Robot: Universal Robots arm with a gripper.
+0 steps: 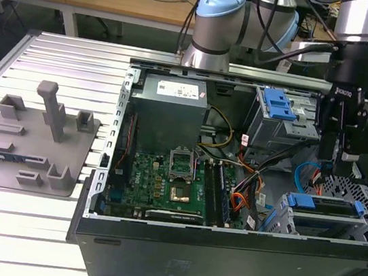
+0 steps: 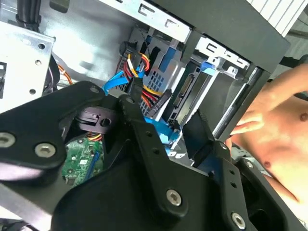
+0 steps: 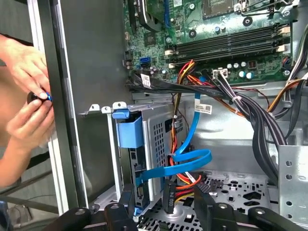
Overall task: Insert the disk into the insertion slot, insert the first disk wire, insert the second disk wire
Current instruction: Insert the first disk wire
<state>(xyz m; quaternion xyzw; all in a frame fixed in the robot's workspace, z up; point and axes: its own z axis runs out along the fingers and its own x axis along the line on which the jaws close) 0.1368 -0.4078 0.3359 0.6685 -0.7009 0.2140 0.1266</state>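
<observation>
Blue-framed disk (image 1: 325,204) sits in the slot (image 1: 293,222), at the near corner of the case (image 1: 222,260) on the exterior view's right. Right above it hangs the gripper (image 1: 335,161), fingers (image 3: 204,202) spread, a black plug (image 3: 169,195) with red and yellow wires between them, beside a blue cable (image 3: 192,161). A person's hand (image 3: 24,62) is just outside the case wall.
</observation>
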